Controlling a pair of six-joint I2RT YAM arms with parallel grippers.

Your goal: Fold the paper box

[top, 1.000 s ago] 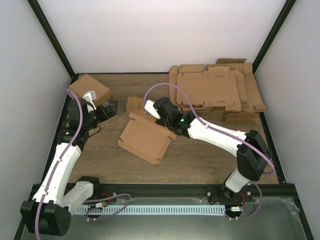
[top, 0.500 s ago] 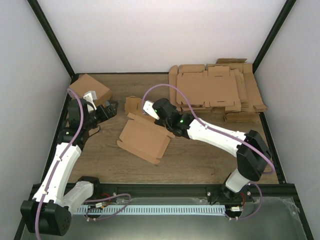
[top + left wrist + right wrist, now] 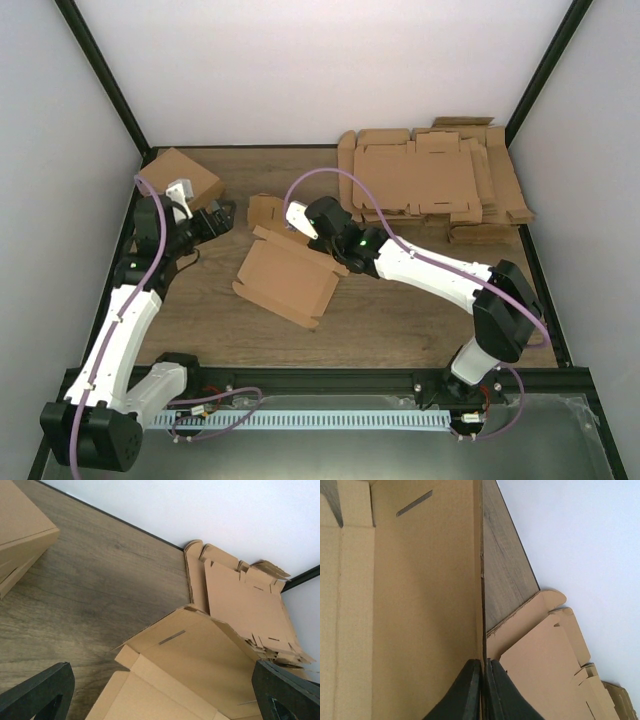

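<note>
Paper box [image 3: 288, 278]: 1 plain brown pc, half-folded, shallow open tray w/ slotted flap raised, lying left of & nearer than sheet stack [image 3: 430, 180] (1 stack). R gripper [image 3: 482, 677] pinched tight on box wall edge. L gripper [image 3: 222, 214] spread wide, holding nothing, further left of stack. Wood-grain table [image 3: 420, 320], white walls [image 3: 320, 70], black frame [image 3: 540, 70].

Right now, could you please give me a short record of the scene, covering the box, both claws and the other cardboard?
paper box: half folded, mid-table, one panel lifted
right claw: shut on the edge of the lifted panel
left claw: open, empty, facing the paper box
flat sheets: piled in the far right corner
small boxes: far left corner
</note>
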